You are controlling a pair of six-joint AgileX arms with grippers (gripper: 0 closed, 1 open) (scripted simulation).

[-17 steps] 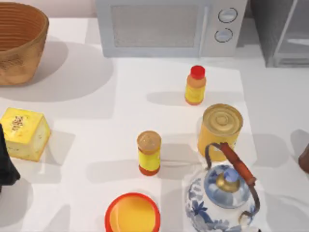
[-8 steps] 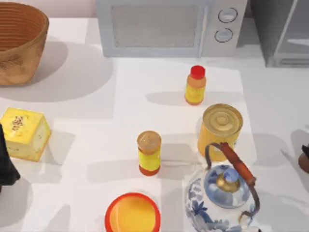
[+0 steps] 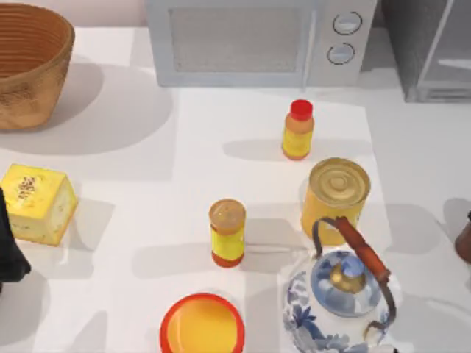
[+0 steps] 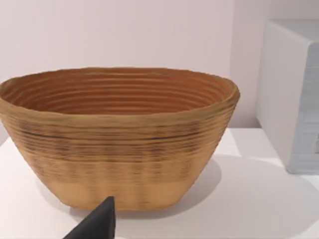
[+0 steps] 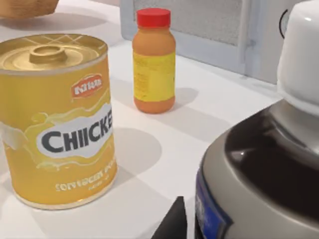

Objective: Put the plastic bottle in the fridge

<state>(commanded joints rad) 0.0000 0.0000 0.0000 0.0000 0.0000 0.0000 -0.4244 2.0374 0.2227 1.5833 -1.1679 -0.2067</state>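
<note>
Right gripper (image 5: pixel 175 225) low over the table (image 3: pixel 147 147), touching or almost touching the plastic bottle (image 5: pixel 264 164). Jaws there: cannot tell whether spread or pinching. Bottle just beside the gripper's dark tip, upright, dark and round, with a white cap and a blue band. From above, just a reddish-brown sliver of the same bottle (image 3: pixel 464 241) at the table's right edge.

Fridge (image 3: pixel 434 48) well ahead of that gripper, at the far right corner, pale door slanted. Inside: cannot tell.

Ahead of the right gripper, close by: yellow can (image 5: pixel 55 119), gold lid shut, letters on the side readable from the wrist. Past the can: red-capped bottle (image 5: pixel 153 59), cap on, and behind it the microwave (image 5: pixel 209 25), door shut.

Seen from above, near the can: teapot (image 3: pixel 338 294), blue and white, lid on, handle up. Well to the side: tan-lidded bottle (image 3: pixel 227 233), upright. Beside it a red bowl (image 3: pixel 202 325), yellow inside. Yellow box (image 3: pixel 37 202) next to the left arm (image 3: pixel 9 250).

Left gripper (image 4: pixel 97 226) parked at the table's left edge, facing the basket (image 4: pixel 119 144). Jaws: cannot tell. Basket straight ahead, mouth up, bare ribbed wall inside, bottom hidden from the wrist.
</note>
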